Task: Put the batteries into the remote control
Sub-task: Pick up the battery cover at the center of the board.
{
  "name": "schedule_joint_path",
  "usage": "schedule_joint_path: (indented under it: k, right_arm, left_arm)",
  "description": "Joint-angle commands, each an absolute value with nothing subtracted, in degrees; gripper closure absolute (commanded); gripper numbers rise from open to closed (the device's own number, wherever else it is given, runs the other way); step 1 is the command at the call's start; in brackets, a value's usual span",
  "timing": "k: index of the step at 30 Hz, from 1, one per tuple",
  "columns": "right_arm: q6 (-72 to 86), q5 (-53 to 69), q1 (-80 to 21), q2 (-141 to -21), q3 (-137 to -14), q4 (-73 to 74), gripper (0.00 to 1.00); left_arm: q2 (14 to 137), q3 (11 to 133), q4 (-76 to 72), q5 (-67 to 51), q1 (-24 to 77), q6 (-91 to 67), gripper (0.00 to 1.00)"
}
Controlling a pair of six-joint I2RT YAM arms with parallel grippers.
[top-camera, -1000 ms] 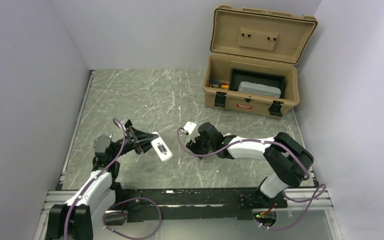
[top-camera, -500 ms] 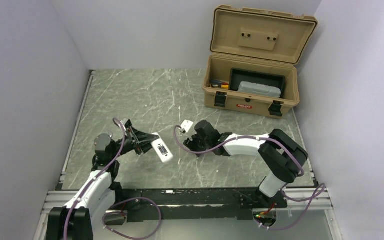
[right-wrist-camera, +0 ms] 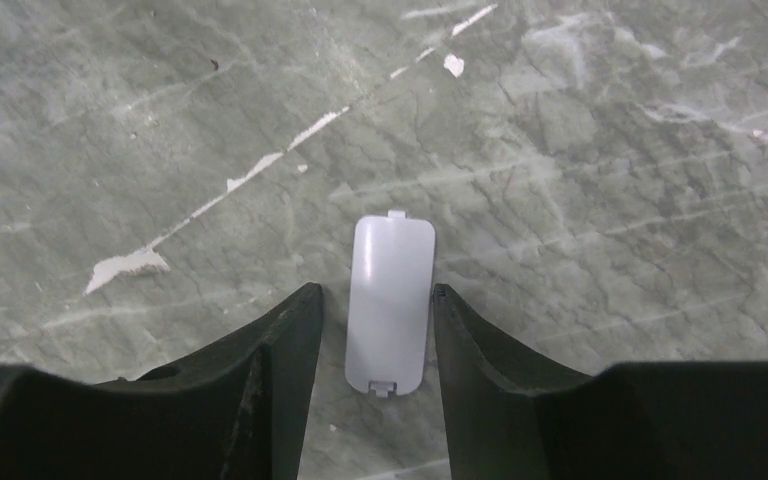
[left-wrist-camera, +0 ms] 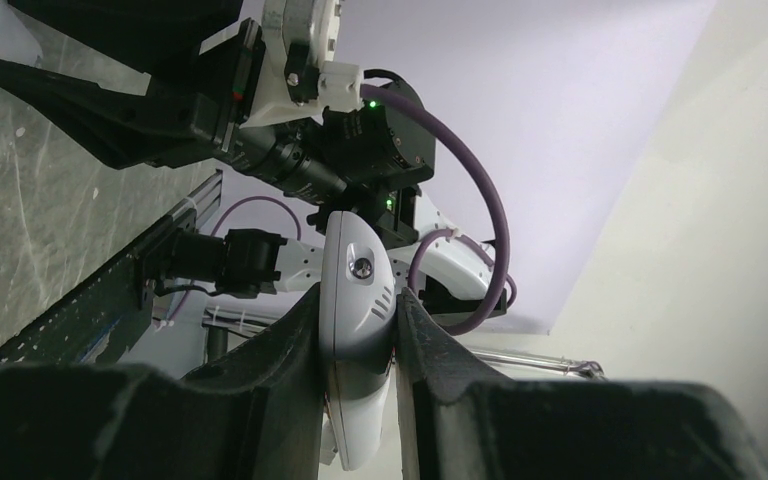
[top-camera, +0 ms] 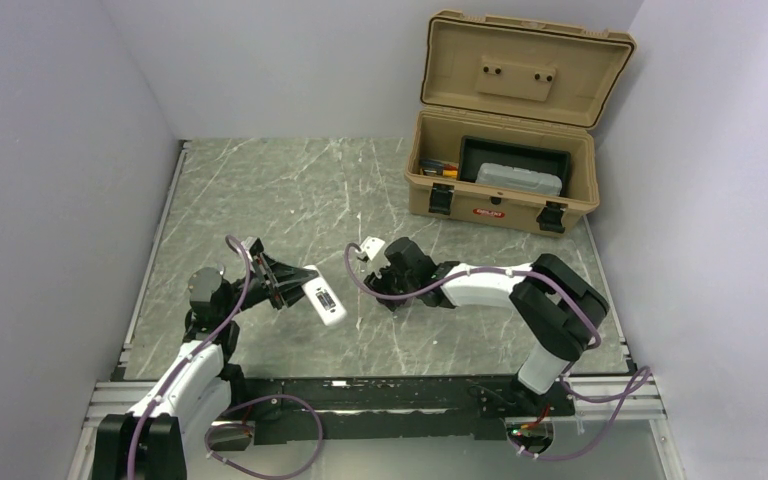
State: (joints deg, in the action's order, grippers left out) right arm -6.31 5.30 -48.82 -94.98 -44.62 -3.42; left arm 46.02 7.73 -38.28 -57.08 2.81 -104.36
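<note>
My left gripper (top-camera: 295,284) is shut on the white remote control (top-camera: 323,300) and holds it above the table, its back with the open battery compartment facing up. In the left wrist view the remote (left-wrist-camera: 356,290) is clamped on its front and back faces between both fingers (left-wrist-camera: 290,340). My right gripper (right-wrist-camera: 375,290) is open, low over the table. A small flat white plastic cover (right-wrist-camera: 390,300) lies between its jaws, close to the right fingertip with a gap on the left. In the top view the right gripper (top-camera: 382,290) hides this cover. Dark batteries are in view in the remote's open compartment.
An open tan toolbox (top-camera: 505,185) stands at the back right, with a grey case and small coloured items inside. Walls close in the grey marble table (top-camera: 280,190) on the left, back and right. A metal rail (top-camera: 360,385) runs along the near edge.
My right arm has stretched a little further left and towards the back. The left gripper and the remote have stayed in place.
</note>
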Motion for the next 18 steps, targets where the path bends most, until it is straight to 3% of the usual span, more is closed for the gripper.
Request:
schedule_joint_path:
  k: [1, 18]
  right_arm:
    - [-4.3, 6.5, -49.0, -98.7, -46.1, 2.7, 0.53]
    - [3.3, 4.5, -49.0, -94.8, -43.3, 4.1, 0.48]
  left_arm:
    - [46.1, 8.9, -40.3, -56.4, 2.6, -104.2, 1.00]
    - [47.3, 9.2, -41.4, -56.6, 2.5, -104.3, 1.00]
